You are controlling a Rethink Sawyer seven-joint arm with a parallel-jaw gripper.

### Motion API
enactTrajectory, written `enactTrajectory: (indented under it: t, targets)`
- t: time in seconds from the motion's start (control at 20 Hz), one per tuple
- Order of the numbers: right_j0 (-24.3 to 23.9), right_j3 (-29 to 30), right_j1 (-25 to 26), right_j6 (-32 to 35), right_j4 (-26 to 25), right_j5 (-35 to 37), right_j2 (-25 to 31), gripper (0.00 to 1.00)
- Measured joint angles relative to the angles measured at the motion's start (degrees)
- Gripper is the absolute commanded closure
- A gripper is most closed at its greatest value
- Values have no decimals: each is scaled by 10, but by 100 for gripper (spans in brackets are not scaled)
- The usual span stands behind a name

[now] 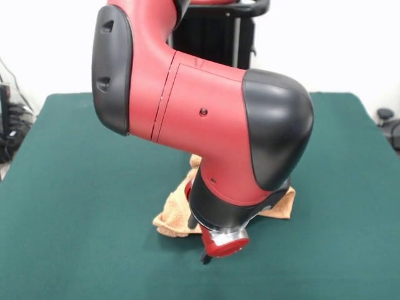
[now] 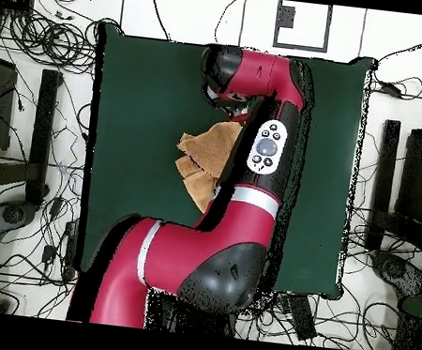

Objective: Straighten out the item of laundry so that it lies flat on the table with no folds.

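The orange-tan towel (image 1: 170,217) lies crumpled and folded near the middle of the dark green table (image 1: 69,187), mostly hidden behind my arm in the front view. From overhead the towel (image 2: 206,150) shows as a bunched, folded shape to the left of the arm on the table (image 2: 141,80). My gripper (image 1: 205,255) hangs low over the table just in front of the towel's near edge, with only a dark tip showing under the red wrist. The arm's end hides the gripper in the overhead view.
My bulky red and black arm (image 1: 206,119) covers the table's centre. Cables and dark equipment (image 2: 41,40) surround the table off its edges. A black stand (image 1: 212,34) rises behind the table's far edge.
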Motion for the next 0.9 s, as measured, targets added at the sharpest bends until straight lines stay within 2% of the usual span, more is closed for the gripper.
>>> enactTrajectory:
  t: [0.45, 0.9]
  targets:
    - [-8, -29, -5, 0, -1, 102, 0, 0]
    - [-16, -32, -35, 0, -7, 116, 1, 0]
